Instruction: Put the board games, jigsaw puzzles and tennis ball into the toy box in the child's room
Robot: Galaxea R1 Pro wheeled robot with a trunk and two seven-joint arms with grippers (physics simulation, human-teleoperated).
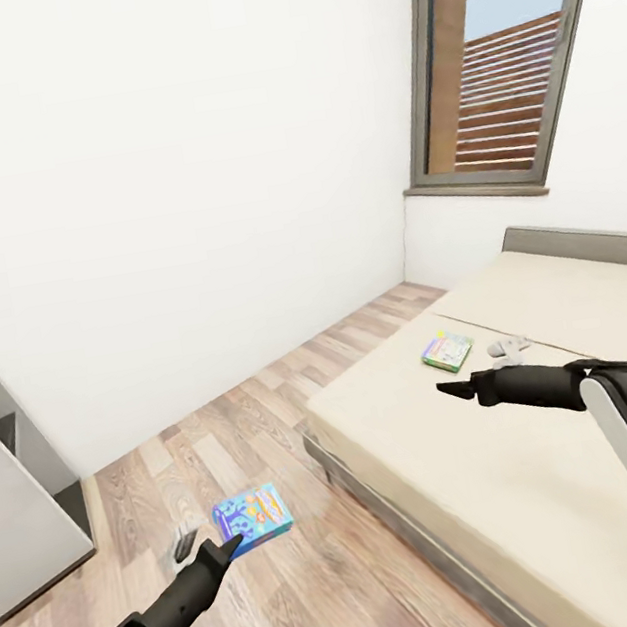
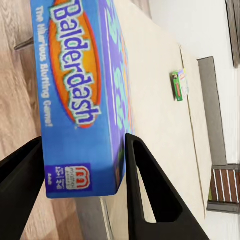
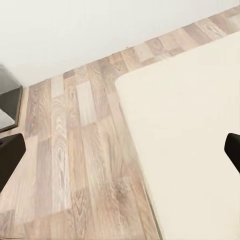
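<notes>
A blue Balderdash board game (image 1: 253, 518) (image 2: 80, 85) hangs above the wooden floor beside the bed, with my left gripper (image 1: 227, 548) (image 2: 82, 175) shut on its end. One black finger (image 2: 150, 195) presses each side of the box. A second, green board game (image 1: 448, 351) (image 2: 178, 84) lies flat on the bed (image 1: 542, 480), toward the headboard. Just in front of that game, my right gripper (image 1: 455, 389) (image 3: 120, 155) hovers over the mattress, open wide and holding nothing. Through its camera I see the bed's corner and floor.
A grey piece of furniture (image 1: 13, 493) stands at the left against the white wall. A small white part of my right gripper shows beside the green game. A window (image 1: 505, 50) is in the far corner. Wooden floor (image 1: 298, 599) runs between furniture and bed.
</notes>
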